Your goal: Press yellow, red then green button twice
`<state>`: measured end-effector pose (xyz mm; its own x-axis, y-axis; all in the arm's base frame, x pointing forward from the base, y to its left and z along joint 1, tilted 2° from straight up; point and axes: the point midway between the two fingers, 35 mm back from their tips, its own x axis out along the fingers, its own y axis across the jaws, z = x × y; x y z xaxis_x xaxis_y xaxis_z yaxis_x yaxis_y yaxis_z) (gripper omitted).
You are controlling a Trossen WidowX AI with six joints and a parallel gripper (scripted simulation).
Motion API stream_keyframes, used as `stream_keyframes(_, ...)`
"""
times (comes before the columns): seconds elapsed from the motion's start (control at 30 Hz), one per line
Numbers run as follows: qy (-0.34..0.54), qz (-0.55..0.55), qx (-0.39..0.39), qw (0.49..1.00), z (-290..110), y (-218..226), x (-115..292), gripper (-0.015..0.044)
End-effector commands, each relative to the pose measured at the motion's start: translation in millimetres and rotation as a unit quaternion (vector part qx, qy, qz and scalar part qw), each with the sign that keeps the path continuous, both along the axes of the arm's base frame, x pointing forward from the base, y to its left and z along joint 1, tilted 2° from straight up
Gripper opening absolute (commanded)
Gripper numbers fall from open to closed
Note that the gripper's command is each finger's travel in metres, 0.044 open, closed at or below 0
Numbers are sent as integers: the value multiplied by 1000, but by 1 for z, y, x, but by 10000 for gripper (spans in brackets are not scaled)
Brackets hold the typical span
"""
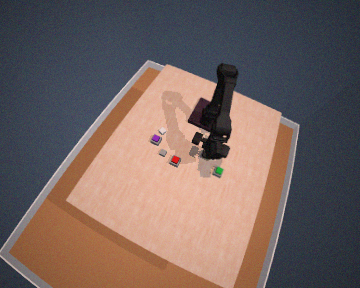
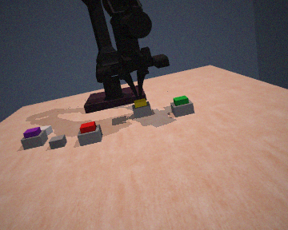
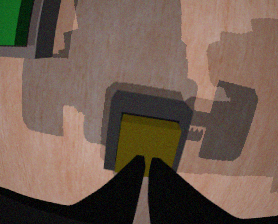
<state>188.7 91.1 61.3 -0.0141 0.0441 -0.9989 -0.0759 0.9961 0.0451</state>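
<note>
On the mat, nearest the exterior view: purple button (image 2: 32,132), a white block (image 2: 46,128) close behind it, a grey block (image 2: 58,140) just beside.
Red button (image 2: 88,127): right of the grey block, untouched, second in the order.
Yellow button (image 2: 140,102): farther back, between red and green, on its grey housing; the first target.
Gripper (image 2: 141,94): fingers pressed together, holding nothing, tips pointing down at the yellow cap's near edge; whether they touch it I cannot tell.
Wrist view: the closed tips overlap the cap's near edge, not its middle.
Green button (image 2: 181,100): right of yellow, apart from it; wanted twice, last.
Handling: a stiff sprung cap, likely light to push; nothing to grasp, so bear straight down on the cap's centre with closed tips till it bottoms out.
Risk: an edge press may slip onto the housing.
Arm base (image 2: 110,101): dark plate behind yellow.
</note>
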Motion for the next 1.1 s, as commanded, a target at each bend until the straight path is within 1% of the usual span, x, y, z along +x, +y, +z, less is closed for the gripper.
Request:
stream_keyframes(0.0, -8, -1, 1, 1000, 19, -1, 2, 20)
stream_keyframes(0.13, -8, -1, 1, 1000, 27, -1, 3, 20)
stream_keyframes(0.23, -8, -1, 1, 1000, 63, -2, 4, 20)
stream_keyframes(0.3, -8, -1, 1, 1000, 79, -3, 2, 20)
stream_keyframes(0.5, -8, -1, 1, 1000, 81, -4, 4, 20)
stream_keyframes(0.57, -9, -1, 0, 1000, 83, -13, 21, 20)
stream_keyframes(0.67, -11, -1, -2, 1000, 85, -39, 59, 20)
stream_keyframes(0.87, -13, -1, -5, 1000, 79, -116, 120, 20)
stream_keyframes(0.93, -13, -1, -6, 1000, 78, -127, 126, 20)
stream_keyframes(1.07, -13, -1, -6, 1000, 78, -127, 126, 20)
